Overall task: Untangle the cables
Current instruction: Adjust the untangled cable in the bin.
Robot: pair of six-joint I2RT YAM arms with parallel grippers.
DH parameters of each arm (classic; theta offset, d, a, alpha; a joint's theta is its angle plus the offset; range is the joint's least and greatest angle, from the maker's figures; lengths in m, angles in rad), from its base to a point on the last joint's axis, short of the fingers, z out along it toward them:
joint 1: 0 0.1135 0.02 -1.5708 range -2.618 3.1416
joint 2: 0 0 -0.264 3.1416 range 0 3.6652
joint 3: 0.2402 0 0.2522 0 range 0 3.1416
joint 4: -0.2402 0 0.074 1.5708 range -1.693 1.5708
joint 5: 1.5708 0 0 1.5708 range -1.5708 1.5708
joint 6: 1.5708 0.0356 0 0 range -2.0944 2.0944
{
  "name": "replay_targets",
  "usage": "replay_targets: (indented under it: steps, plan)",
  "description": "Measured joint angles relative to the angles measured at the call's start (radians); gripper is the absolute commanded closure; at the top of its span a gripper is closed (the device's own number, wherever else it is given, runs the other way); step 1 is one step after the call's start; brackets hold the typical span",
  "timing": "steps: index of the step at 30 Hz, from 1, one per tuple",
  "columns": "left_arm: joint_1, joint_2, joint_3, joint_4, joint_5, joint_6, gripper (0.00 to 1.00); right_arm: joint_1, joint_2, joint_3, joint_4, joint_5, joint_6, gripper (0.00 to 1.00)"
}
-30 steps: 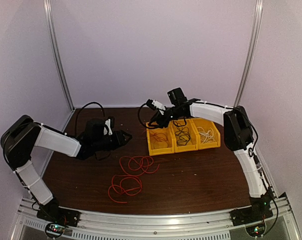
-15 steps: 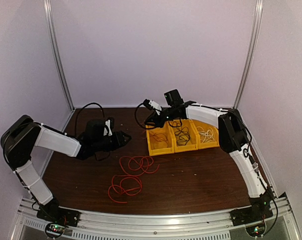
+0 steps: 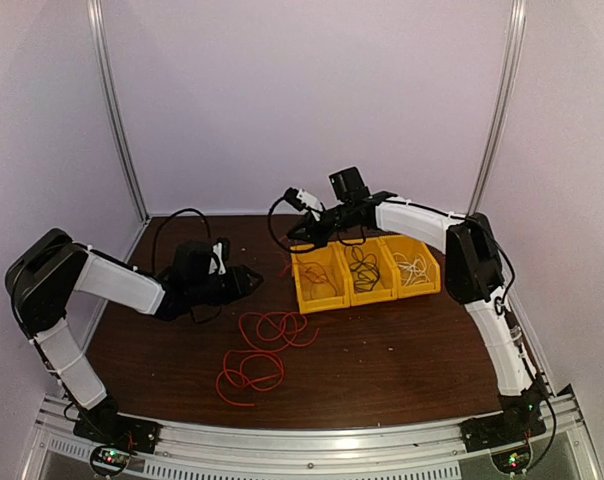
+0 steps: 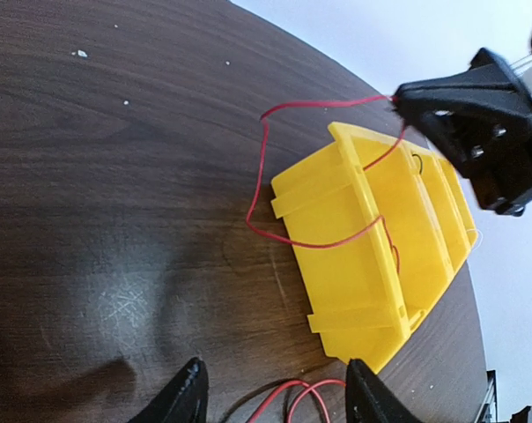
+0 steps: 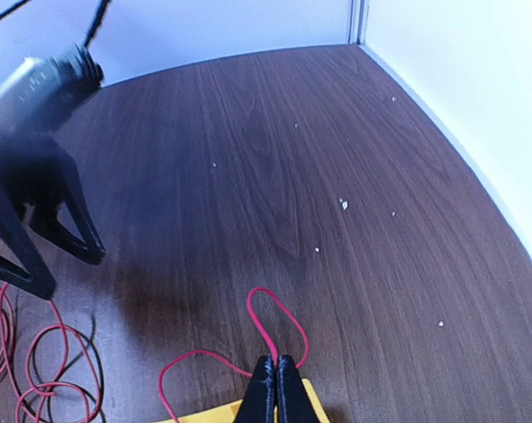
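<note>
R hand (image 3: 300, 232) sits up over the left end of the yellow bin row (image 3: 368, 292). Its fingers (image 5: 266, 388) are pressed together, pinching a strand of the red cable (image 5: 272, 328).

L-wrist cam: from the pinch, one leg of the strand drops straight into the end bin. The other leg swings out past that bin's outer wall, then comes back over the rim and into it. Can't tell if the outer loop touches the counter (image 3: 402, 350).

More red sits inside the end bin. The red loops (image 3: 264, 345) lie loose on the counter, front-left of the bin row and apart from it. Can't tell if they join the pinched strand.

Black cable (image 3: 366, 266) is in the mid bin of the row. White cable (image 3: 414, 266) is in the right-end bin.

L hand (image 3: 248, 281) is left of the bin row, low over the counter and not touching the end bin. Fingers are part open, nothing held. In its own cam, a bit of the red loops shows between the fingertips at the frame edge; can't tell if there's contact.
</note>
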Motion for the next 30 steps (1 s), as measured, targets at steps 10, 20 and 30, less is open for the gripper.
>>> replay_targets:
  steps: [10, 20, 30]
  plan:
    - [0.000, 0.016, -0.001, 0.005, 0.002, -0.001, 0.46, 0.000, -0.207, -0.080, -0.015, -0.027, -0.025, 1.00]
    - [0.000, 0.033, -0.002, 0.029, 0.005, -0.012, 0.46, -0.035, -0.357, -0.293, -0.055, -0.002, -0.109, 1.00]
    - [0.000, 0.076, -0.001, 0.045, 0.026, -0.031, 0.46, -0.105, -0.402, -0.386, -0.068, 0.019, -0.129, 1.00]
